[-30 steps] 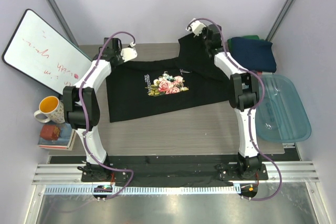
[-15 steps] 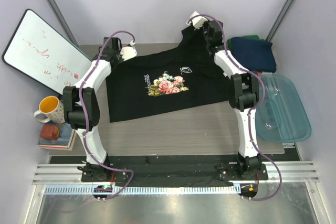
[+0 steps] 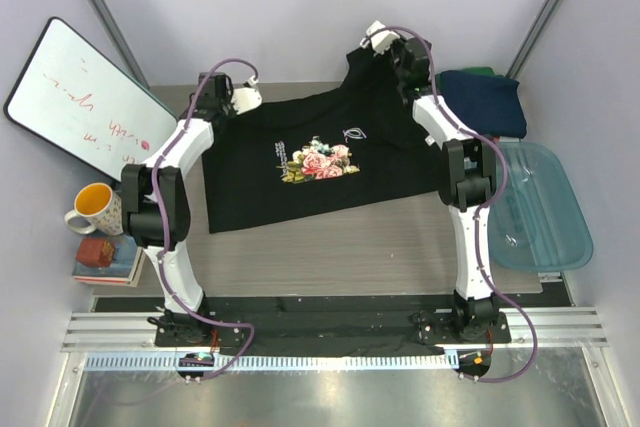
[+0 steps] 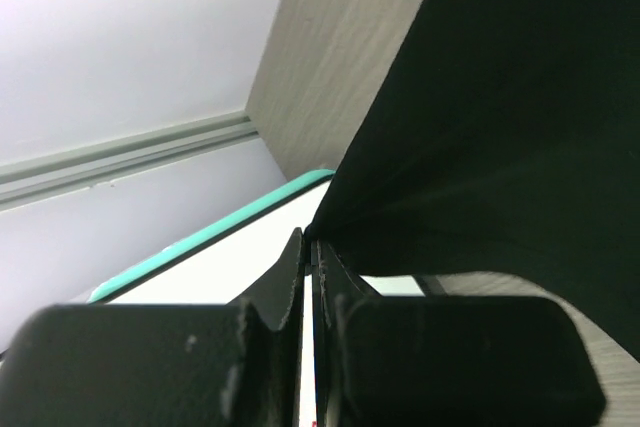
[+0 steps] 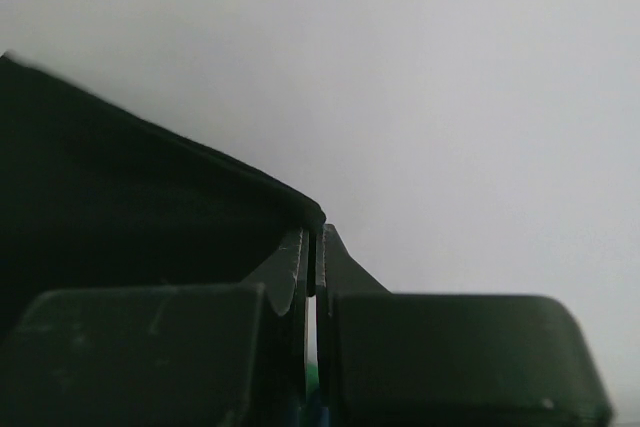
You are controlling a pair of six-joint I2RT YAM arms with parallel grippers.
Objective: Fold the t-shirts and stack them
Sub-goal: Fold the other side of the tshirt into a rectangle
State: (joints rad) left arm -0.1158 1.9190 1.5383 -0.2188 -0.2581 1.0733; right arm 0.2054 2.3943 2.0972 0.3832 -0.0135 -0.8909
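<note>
Top view: black rose-print t-shirt spread print-up across the middle of the table.
- Left gripper is at 11 o'clock on the shirt's far-left corner. Right gripper is at 1 o'clock, with the far-right corner raised off the table.
- Grip itself is too small to judge from here.

Left wrist view: fingers are pressed together, with a black cloth edge pinched at the tips. Cloth fans out toward 2 o'clock over the wood grain.

Right wrist view: jaws are likewise closed on a peak of black cloth. Fabric falls away toward 9 o'clock, with only blank wall behind.

Also in the top view:
- navy t-shirt folded at 2 o'clock, a green one peeking from beneath
- blue plastic tub at 3 o'clock
- whiteboard at 10 o'clock
- mug at 9 o'clock
</note>
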